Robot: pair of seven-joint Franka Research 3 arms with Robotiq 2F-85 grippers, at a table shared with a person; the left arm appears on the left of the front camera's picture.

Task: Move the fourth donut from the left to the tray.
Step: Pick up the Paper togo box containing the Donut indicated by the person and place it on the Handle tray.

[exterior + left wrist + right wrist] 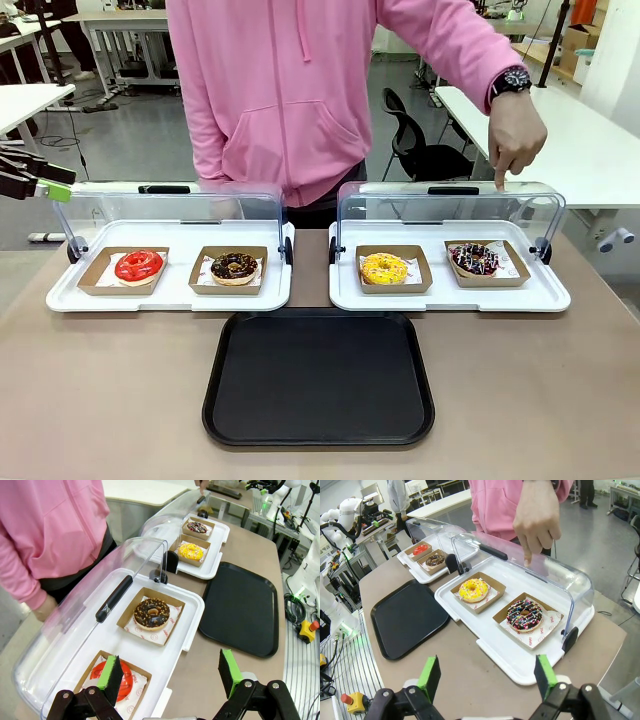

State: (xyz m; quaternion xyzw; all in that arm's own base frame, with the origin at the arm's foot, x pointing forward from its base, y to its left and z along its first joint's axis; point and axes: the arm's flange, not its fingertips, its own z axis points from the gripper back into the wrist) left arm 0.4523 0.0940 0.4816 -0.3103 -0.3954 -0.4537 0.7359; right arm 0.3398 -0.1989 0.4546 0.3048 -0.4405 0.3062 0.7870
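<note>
The donut (524, 615) sits in its holder (501, 615), farthest right on the right white tray (492, 647), lid (560, 580) up. The right pincer (487, 675) hovers near, spread and empty. It is best to pinch the holder's rim, spare the icing, and carry it level to the black tray (318, 378).

Choc donut (466, 263) – far rt; tray (318, 376) – ctr

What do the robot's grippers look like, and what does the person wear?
The left gripper and right gripper each have two black jointed fingers tipped with bright green pads. The person wears a pink long-sleeved hoodie and a dark wristwatch.
</note>
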